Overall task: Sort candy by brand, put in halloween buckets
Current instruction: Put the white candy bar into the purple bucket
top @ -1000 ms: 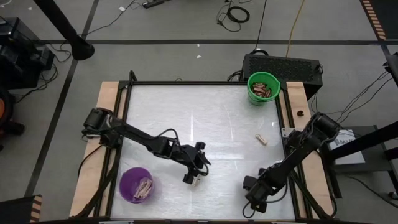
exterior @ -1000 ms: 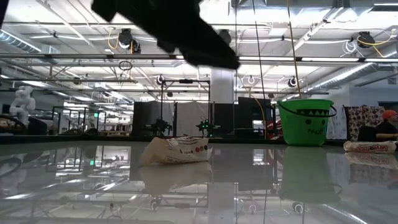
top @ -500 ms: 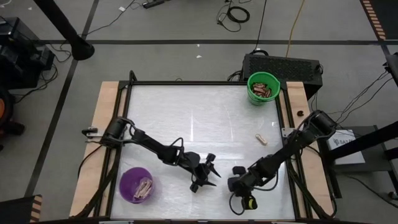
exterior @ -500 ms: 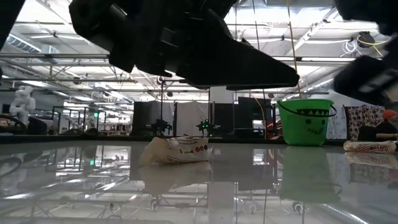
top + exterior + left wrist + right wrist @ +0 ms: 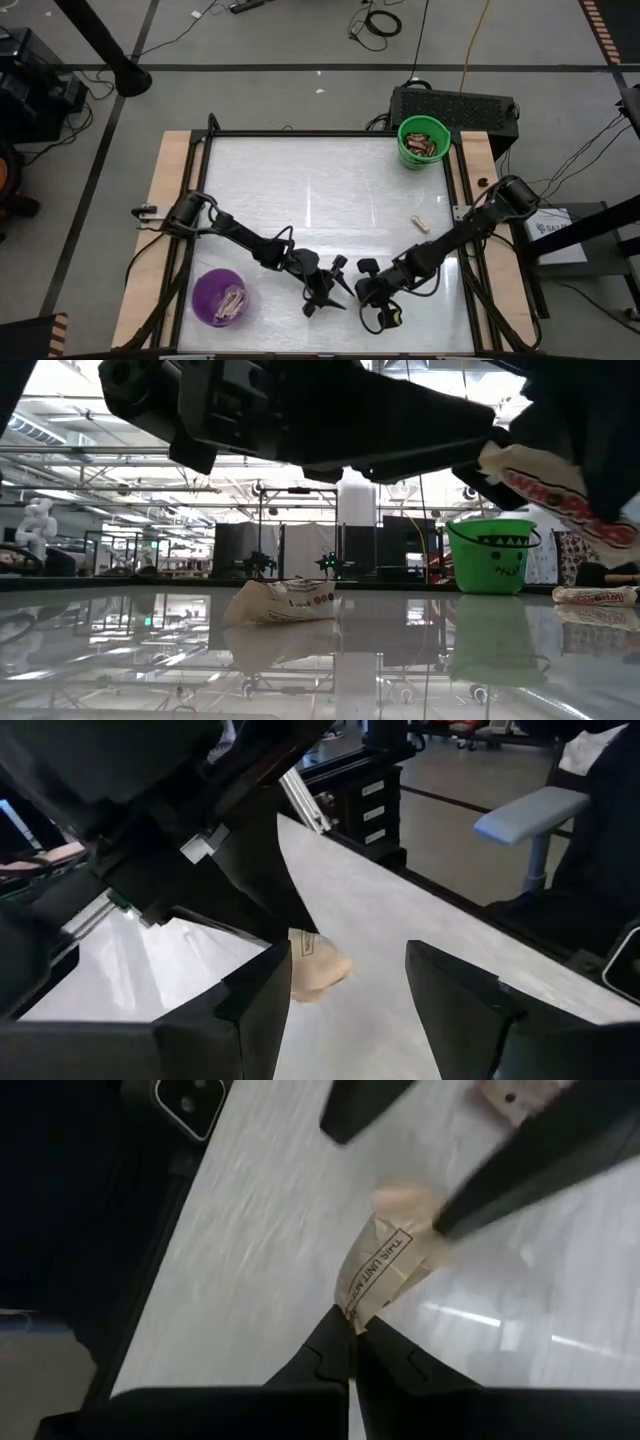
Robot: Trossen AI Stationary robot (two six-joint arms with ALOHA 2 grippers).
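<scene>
My right gripper [image 5: 352,1342] is shut on a pale tan candy [image 5: 385,1270] near the table's near edge, at the middle [image 5: 362,290]. The low view shows this candy [image 5: 550,480] up in the air. My left gripper [image 5: 340,282] faces it, open. In the left wrist view its fingers [image 5: 345,1010] stand on either side of the candy [image 5: 315,965]; I cannot tell whether they touch it. The green bucket [image 5: 423,140] at the far right corner holds dark red-brown bars. The purple bucket [image 5: 222,297] at the near left holds tan ones. My right gripper pinches the tan candy by one end of its wrapper [image 5: 358,1305] between the two fingertips. The rest of the bar sticks out past the fingertips toward my left gripper. It is lifted clear of the table.
A loose tan candy [image 5: 420,222] lies on the table toward the right edge. Another tan candy [image 5: 280,600] lies flat on the table below the arms. A black box [image 5: 455,102] sits behind the green bucket. The table's middle and far left are bare.
My right gripper has travelled along the near edge toward the table's left, carrying the tan candy up to my left gripper. My left gripper has turned to face the right gripper.
</scene>
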